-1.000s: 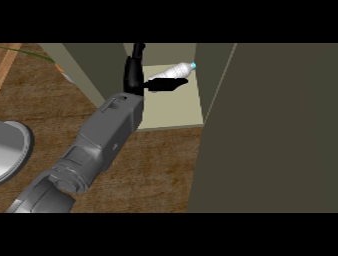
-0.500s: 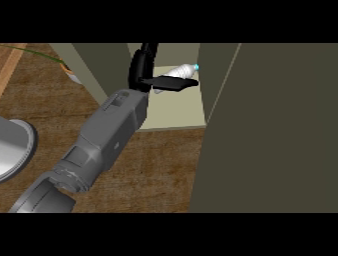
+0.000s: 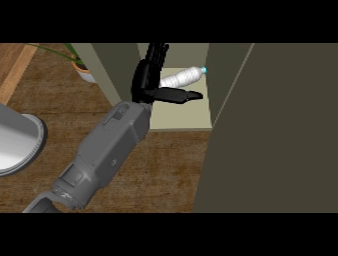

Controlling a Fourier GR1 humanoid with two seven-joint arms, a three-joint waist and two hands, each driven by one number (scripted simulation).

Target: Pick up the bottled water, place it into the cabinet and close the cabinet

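No readable label on the bottled water (image 3: 183, 78) — it lies inside the cabinet (image 3: 179, 112), the released hand (image 3: 153, 82) beside it.

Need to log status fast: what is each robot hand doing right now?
Left robot hand: open, fingers straight, reaching into the cabinet beside the bottled water, not holding it.
Right robot hand: not in view.

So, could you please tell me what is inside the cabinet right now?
The bottle lies on the cabinet shelf, cap pointing right. The hand covers its left end; the rest inside is hidden by the door.
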